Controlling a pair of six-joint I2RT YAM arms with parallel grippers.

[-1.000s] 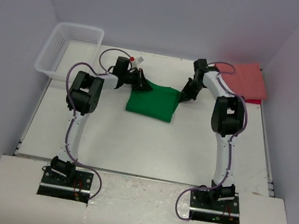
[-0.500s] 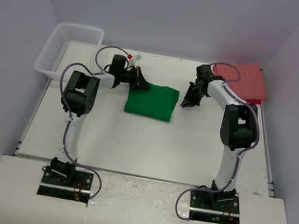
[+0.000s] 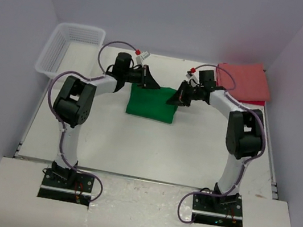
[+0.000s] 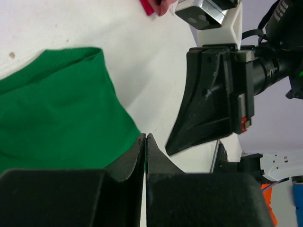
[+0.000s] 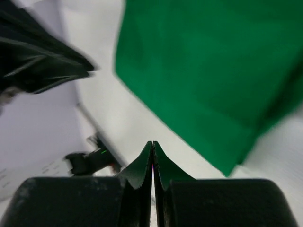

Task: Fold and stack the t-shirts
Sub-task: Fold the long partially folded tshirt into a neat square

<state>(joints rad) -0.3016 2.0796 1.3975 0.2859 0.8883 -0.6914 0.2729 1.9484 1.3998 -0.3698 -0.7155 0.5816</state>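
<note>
FOLDED, NOT YET STACKED: On the white surface (image 3: 135,145), your two arms face each other across the far edge of the green t-shirt (image 3: 151,105). The shirt lies folded into a compact rectangle near the middle, toward the back.

The left end effector (image 3: 151,83) hangs at the shirt's far left corner. Its wrist camera shows its fingers (image 4: 132,156) pressed flat together with nothing between them. The right end effector (image 3: 174,100) sits at the far right corner, likewise closed and empty. These views do not show whether either tip touches the cloth.

The salmon-red t-shirt (image 3: 243,81) rests folded at the far right corner of the surface, well apart from the green one. A darker red edge shows along its near side. The white mesh basket (image 3: 51,54) stands at the far left corner and plays no part here.

By the look of it, the folding is finished and the stacking is what remains, since the two shirts lie in separate places. To bring them together, you would likely have to open both end effectors, take the green shirt by its far corners and carry it across onto the red one. Folded cloth can easily slump open on that trip.
</note>
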